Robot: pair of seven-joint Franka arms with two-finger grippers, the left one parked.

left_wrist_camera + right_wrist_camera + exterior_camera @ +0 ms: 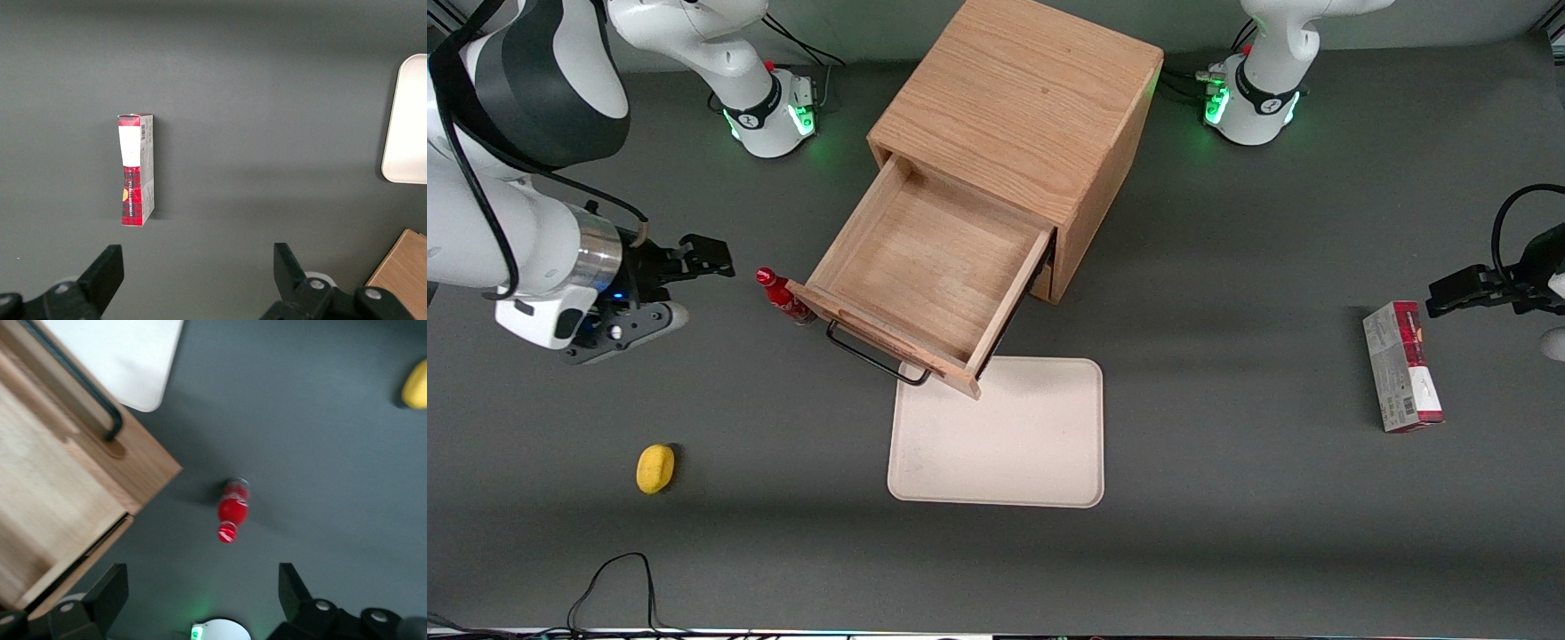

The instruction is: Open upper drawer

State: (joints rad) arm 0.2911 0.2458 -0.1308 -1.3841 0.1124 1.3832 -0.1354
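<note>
The wooden cabinet (1023, 98) stands at the middle of the table. Its upper drawer (934, 258) is pulled well out, an empty light oak tray with a long black wire handle (871, 356) on its front. My gripper (694, 284) hangs above the table toward the working arm's end, apart from the drawer, open and empty. The wrist view shows the drawer's corner (53, 500) and the handle (80, 380), with my gripper (200, 593) well clear of them. The lower drawer is hidden under the upper one.
A small red bottle (783, 298) (231, 510) stands beside the drawer's front corner, between it and my gripper. A cream tray (1000, 436) lies in front of the drawer. A lemon (655, 468) lies nearer the front camera. A red-and-white box (1400, 364) lies toward the parked arm's end.
</note>
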